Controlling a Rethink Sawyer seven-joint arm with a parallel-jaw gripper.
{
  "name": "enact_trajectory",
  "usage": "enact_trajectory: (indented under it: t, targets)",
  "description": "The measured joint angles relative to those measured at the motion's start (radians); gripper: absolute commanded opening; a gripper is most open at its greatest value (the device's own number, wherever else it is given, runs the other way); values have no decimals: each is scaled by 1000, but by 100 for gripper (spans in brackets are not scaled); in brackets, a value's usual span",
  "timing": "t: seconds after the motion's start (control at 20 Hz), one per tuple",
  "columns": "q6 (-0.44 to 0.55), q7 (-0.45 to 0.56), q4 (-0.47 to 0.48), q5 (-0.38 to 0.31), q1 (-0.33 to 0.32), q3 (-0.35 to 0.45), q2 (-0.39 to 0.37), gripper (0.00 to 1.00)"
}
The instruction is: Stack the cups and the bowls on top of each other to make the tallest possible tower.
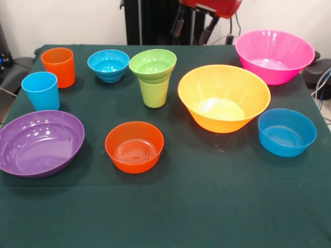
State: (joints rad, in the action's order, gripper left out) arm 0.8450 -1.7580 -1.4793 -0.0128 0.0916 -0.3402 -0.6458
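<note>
The tower (153,77), a small green bowl seated on the green cup, stands mid-bench toward the far edge. The tool (192,26) hangs just beyond it; it is wide open.

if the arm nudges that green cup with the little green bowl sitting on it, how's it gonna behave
The green cup stands upright on a narrow base with the wider small green bowl overhanging its rim, so it is probably top-heavy and may tip rather than slide. The bowl looks glossy, so it could slip off.
</note>
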Motion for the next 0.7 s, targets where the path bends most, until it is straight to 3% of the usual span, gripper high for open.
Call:
enact_trajectory:
  t: [0.3, 0.7]
  targets:
    - [-15, 0, 1, 0, -64, 3, -27, 100]
    - [-18, 0, 14, -1, -231, 40, -48, 100]
